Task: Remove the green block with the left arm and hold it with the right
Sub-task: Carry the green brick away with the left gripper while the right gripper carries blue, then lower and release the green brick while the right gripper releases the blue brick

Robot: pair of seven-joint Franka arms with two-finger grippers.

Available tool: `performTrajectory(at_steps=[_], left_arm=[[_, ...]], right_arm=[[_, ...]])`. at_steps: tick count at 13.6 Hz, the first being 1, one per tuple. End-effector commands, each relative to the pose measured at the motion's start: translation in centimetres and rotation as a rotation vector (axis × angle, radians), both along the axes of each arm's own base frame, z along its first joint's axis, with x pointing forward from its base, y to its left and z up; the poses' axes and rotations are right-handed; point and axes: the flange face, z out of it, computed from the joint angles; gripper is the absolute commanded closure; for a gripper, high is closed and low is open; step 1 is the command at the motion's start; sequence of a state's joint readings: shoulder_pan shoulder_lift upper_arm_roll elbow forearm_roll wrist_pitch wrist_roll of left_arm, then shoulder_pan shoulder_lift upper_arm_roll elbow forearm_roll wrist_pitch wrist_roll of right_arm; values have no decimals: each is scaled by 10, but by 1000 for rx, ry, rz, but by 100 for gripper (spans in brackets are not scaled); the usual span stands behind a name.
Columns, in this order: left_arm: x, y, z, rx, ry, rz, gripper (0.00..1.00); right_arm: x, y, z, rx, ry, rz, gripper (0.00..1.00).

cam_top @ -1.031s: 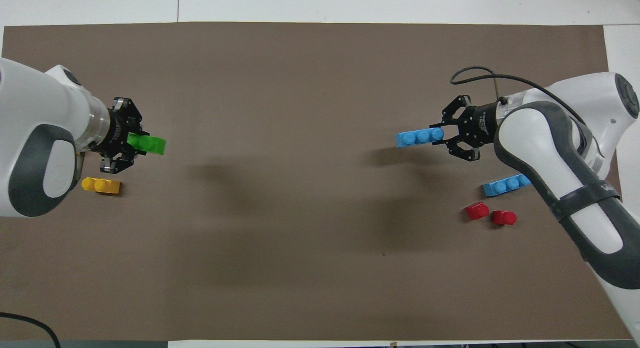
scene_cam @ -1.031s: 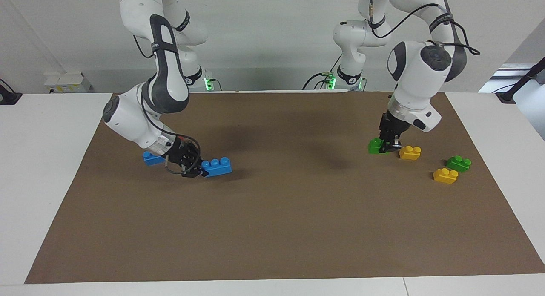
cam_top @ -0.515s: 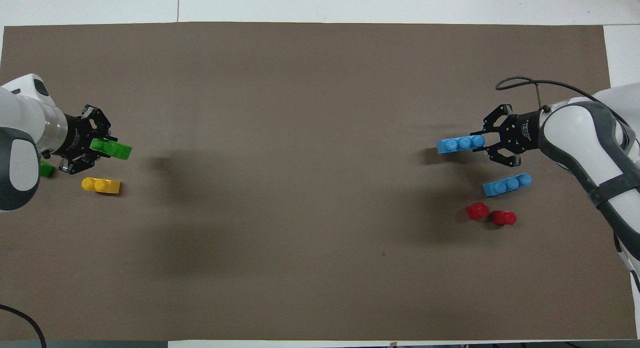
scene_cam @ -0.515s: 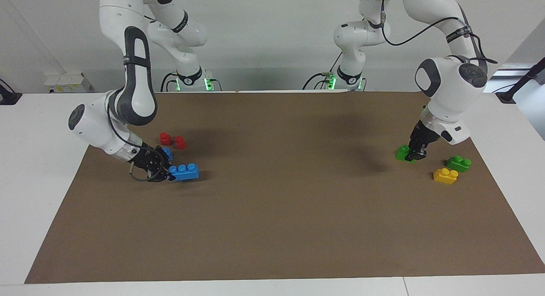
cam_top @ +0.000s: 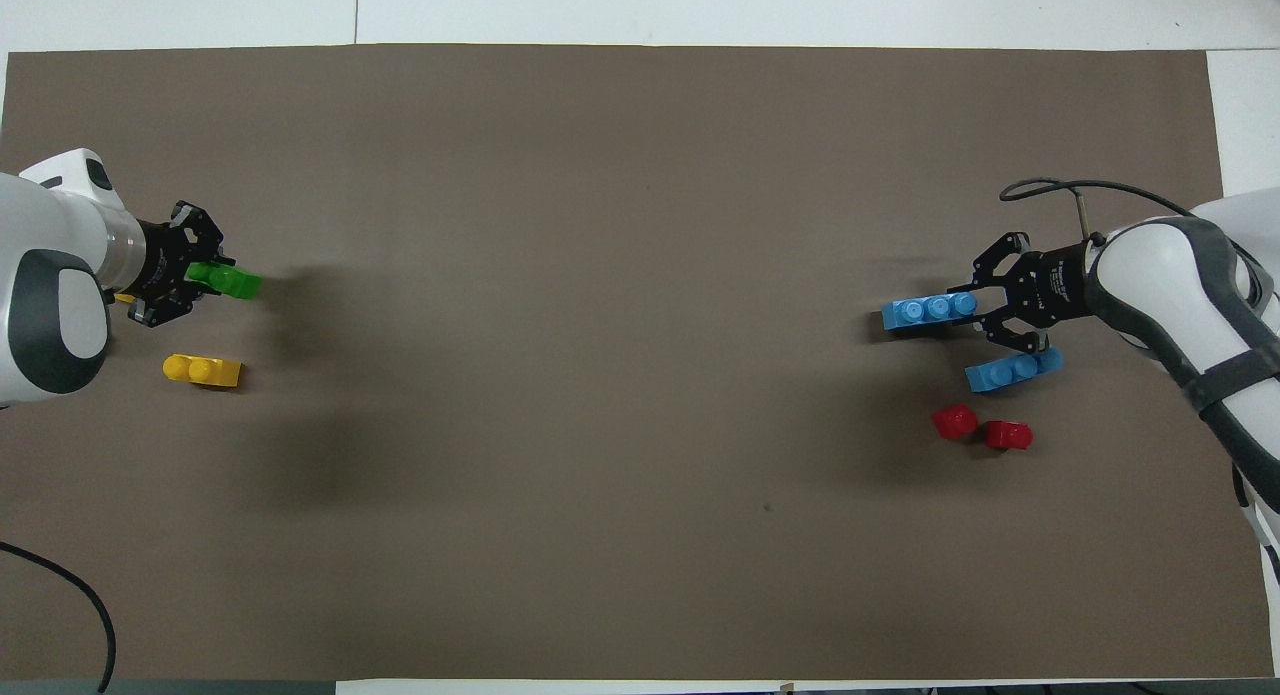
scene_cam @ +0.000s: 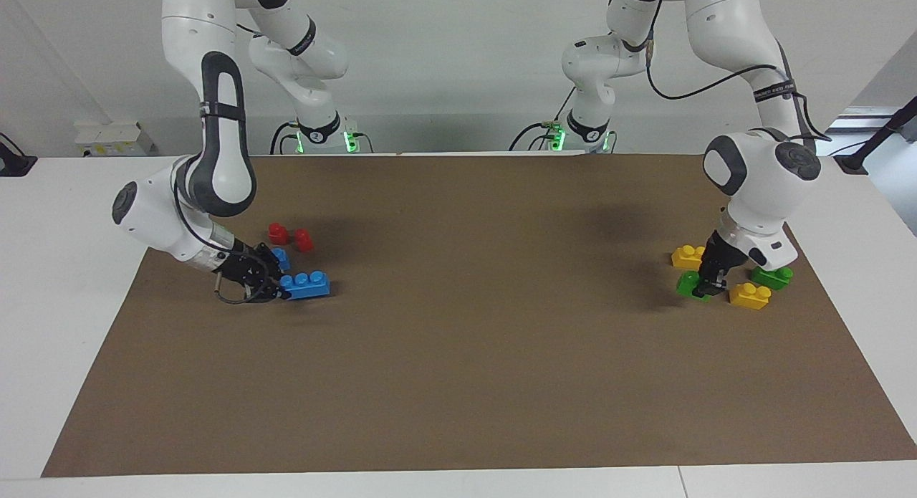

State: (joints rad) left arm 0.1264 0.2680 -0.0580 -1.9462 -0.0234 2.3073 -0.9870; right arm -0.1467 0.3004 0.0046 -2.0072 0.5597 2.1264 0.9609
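The bright-green two-stud block is in my left gripper, which is shut on it and holds it a little above the mat, beside a yellow brick. The block does not touch the mat. In the overhead view the block sticks out of the left gripper toward the middle of the table. My right gripper is shut on a blue three-stud brick low over the mat at the right arm's end; the overhead view shows the gripper and brick too.
A darker green two-stud brick and a second yellow brick lie close around the left gripper. A second blue brick and two red pieces lie near the right gripper. A brown mat covers the table.
The left gripper carried the green block toward the left arm's end of the table and down toward the yellow and green bricks. The right gripper carried its blue brick toward the right arm's end.
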Motion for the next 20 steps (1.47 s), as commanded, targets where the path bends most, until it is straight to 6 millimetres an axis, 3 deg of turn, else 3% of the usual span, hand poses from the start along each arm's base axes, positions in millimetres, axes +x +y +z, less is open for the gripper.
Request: performTrajectory(at_steps=[1, 7, 8, 9, 12, 13, 14, 15, 17, 20], left_arm=[[18, 6, -22, -5, 3, -46, 100], [22, 8, -50, 2, 8, -126, 100], [21, 9, -50, 3, 11, -154, 75], [22, 9, -48, 5, 11, -171, 1], [23, 7, -38, 10, 3, -197, 0], [22, 7, -28, 12, 0, -202, 0], [21, 7, -19, 12, 0, -203, 0], [22, 8, -7, 10, 6, -203, 0], [23, 2, 18, 10, 18, -221, 0], [10, -5, 57, 24, 48, -333, 0]], right_arm=[[-8, 3, -8, -26, -18, 21, 100], [-8, 3, -8, -26, -25, 9, 100], [-7, 2, -7, -26, -28, 9, 100], [-8, -2, -6, -22, -29, -4, 100], [-3, -7, 1, -25, -46, -14, 47], [3, -5, 9, -25, -60, -13, 34], [6, -4, 16, -29, -73, -13, 8], [9, -4, 25, -30, -85, -20, 2], [10, -2, 43, -30, -99, -37, 0], [13, 4, 91, -27, -132, -41, 0]])
